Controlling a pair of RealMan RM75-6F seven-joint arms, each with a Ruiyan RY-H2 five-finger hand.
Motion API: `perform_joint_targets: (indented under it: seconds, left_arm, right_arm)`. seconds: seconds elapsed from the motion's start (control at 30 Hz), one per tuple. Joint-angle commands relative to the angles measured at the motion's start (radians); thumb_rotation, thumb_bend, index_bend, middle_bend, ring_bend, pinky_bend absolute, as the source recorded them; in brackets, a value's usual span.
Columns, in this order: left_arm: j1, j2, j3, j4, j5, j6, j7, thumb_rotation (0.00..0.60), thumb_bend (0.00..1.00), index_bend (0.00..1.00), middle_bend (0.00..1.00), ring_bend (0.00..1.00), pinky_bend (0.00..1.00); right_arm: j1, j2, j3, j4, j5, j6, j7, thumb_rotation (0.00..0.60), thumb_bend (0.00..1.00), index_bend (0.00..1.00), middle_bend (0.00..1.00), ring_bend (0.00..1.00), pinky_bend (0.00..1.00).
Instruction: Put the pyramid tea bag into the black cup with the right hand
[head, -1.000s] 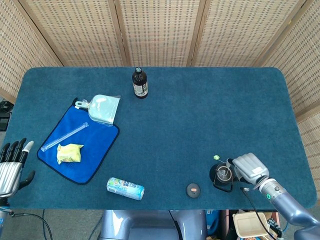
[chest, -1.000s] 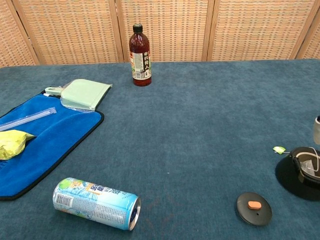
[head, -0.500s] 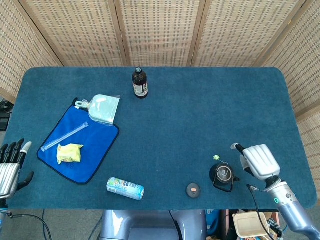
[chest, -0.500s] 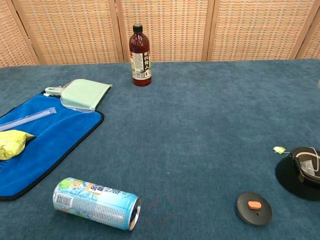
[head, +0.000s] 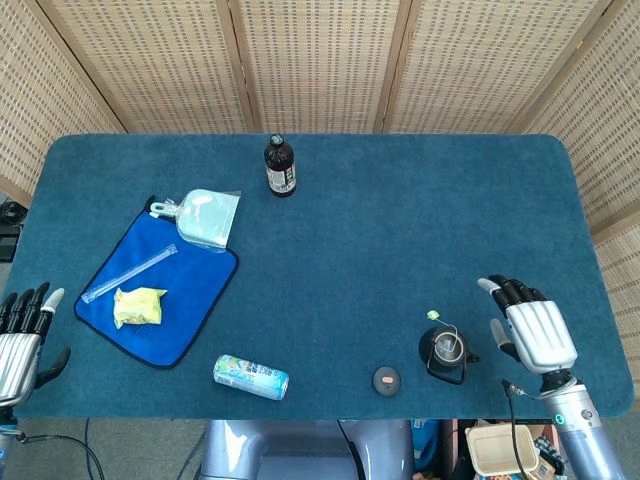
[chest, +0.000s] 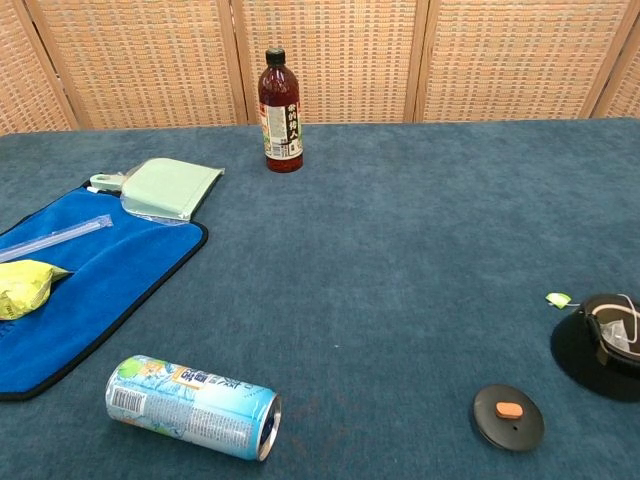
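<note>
Woven wicker screens stand behind a table covered in dark teal cloth. Near the front right of the table sits the black cup, upright on the cloth. The pyramid tea bag lies inside it, pale against the dark interior, and its thin string runs over the rim to a small green tag resting on the cloth just behind the cup. A round black lid with an orange spot lies flat on the cloth, near the cup on its left.

The right hand hangs just to the right of the cup, apart from it, with its fingers spread and nothing in them. The left hand is at the front left edge of the table (only the head view shows either hand), fingers likewise apart and holding nothing.

On the left side a blue towel carries a yellow packet, a clear tube and part of a pale green dustpan. A drink can lies on its side near the front edge. A dark bottle stands upright toward the back.
</note>
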Motion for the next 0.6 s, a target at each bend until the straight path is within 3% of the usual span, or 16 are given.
perform_joint_targets:
  seconds: [0.03,0.17,0.6]
  left_arm:
    - [0.004,-0.005,-0.001,0.006,0.007,0.010,-0.011,0.600,0.35,0.00,0.00,0.00,0.00]
    - [0.007,-0.010,0.001,0.010,0.022,0.021,-0.018,0.600,0.35,0.00,0.00,0.00,0.00]
    - [0.013,-0.028,0.013,0.020,0.052,0.031,-0.014,0.600,0.35,0.00,0.00,0.00,0.00]
  right_arm:
    - [-0.021,-0.029,0.002,0.020,-0.008,0.027,-0.018,0.600,0.62,0.15,0.20,0.17,0.29]
    - [-0.037,-0.054,0.011,0.034,-0.014,0.053,-0.025,0.600,0.60,0.13,0.15,0.10,0.23]
    - [-0.088,-0.111,0.018,0.078,-0.028,0.107,-0.021,0.600,0.59,0.12,0.13,0.08,0.19]
